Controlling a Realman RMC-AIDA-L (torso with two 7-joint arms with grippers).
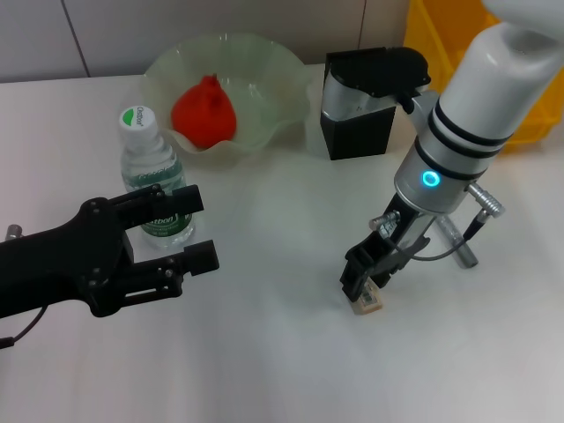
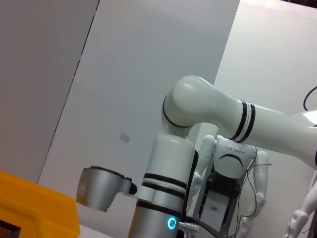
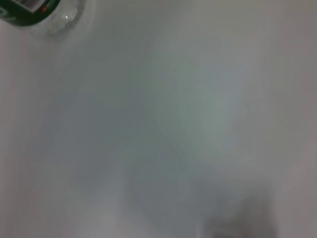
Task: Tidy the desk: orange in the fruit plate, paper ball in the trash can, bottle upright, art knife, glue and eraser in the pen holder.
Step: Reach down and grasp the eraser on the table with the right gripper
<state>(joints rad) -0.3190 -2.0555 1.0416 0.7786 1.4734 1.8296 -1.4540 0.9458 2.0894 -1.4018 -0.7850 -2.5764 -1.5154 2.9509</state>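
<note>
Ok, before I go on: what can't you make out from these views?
- Eraser: head view, mostly covered by the right gripper; grip unclear.
- Pen holder: inside hidden by the wrist camera in front.
- Trash can: cut off by the frame edge and the right arm; contents unseen.
- Right wrist view: blurred, only the bottle shows.

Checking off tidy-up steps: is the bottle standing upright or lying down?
Upright. The bottle stands on the desk, cap on top, behind the open left gripper.
</note>
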